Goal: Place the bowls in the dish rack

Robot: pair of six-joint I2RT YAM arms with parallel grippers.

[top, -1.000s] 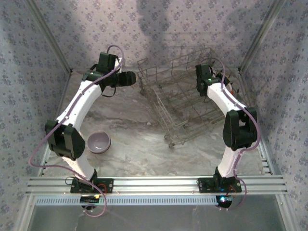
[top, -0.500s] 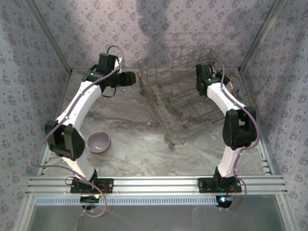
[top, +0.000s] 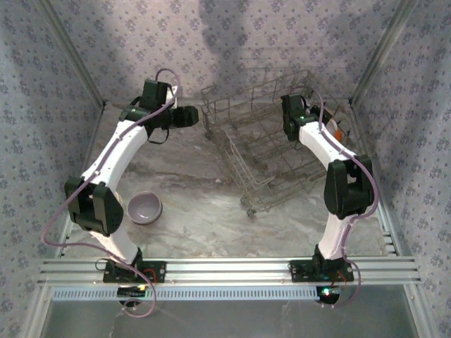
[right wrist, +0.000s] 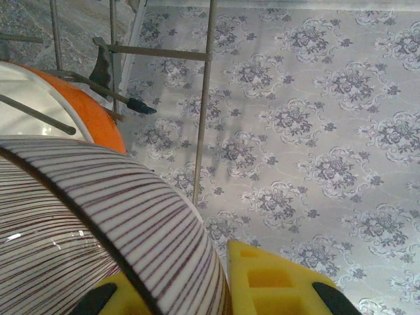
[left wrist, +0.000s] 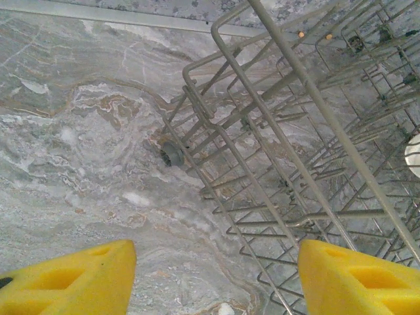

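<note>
My right gripper [right wrist: 187, 292] is pinched tight on the rim of a striped bowl [right wrist: 98, 223], held over the far right part of the dish rack [top: 264, 151]. An orange bowl [right wrist: 97, 111] already sits among the wires there, just beside it. By my reckoning the step in hand is seating this striped bowl. The next move calls for lowering it between the upright wires [right wrist: 204, 98] beside the orange one, without knocking that bowl or catching the rim on a wire, and then letting go. My left gripper [left wrist: 215, 266] hangs wide open and empty above the marbled table [left wrist: 85, 151], just beside the rack's left corner. A lavender bowl [top: 145, 208] lies on the table near my left arm's base, well apart from the rack, and looks the likely next pick-up. A pale round shape [left wrist: 413, 154] shows through the rack wires at the edge of the left wrist view; I cannot tell what it is. The patterned wall [right wrist: 315, 131] stands close behind the rack.
</note>
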